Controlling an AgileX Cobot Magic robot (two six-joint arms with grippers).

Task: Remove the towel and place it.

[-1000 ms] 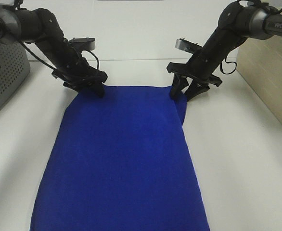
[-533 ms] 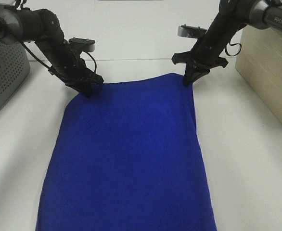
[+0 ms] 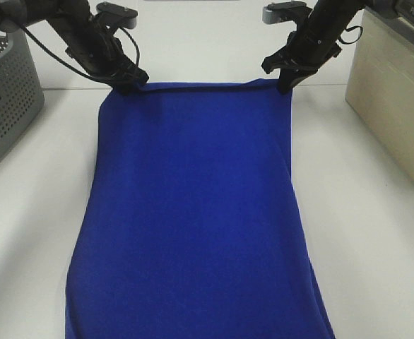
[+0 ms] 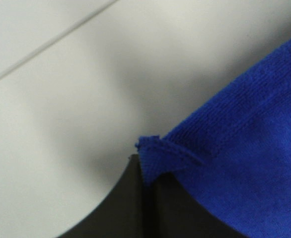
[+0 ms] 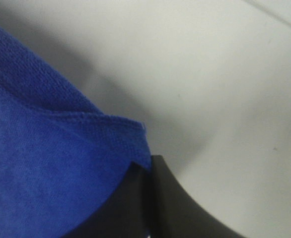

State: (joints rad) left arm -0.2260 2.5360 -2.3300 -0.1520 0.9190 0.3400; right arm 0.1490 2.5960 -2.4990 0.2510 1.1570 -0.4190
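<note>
We hold the towel (image 3: 193, 212) by two far corners, left gripper (image 3: 131, 83) and right gripper (image 3: 285, 86) both clamped on cloth (thin pinches), so one corner could slip free.

R end effector (image 5: 146, 171) clamped on blue towel (image 5: 41, 163) corner over white table (image 5: 225, 89).

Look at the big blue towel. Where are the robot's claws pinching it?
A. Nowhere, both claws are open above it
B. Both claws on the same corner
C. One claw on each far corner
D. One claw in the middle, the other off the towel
C: the left gripper is shut on one far corner of the towel and the right gripper on the other.
</note>
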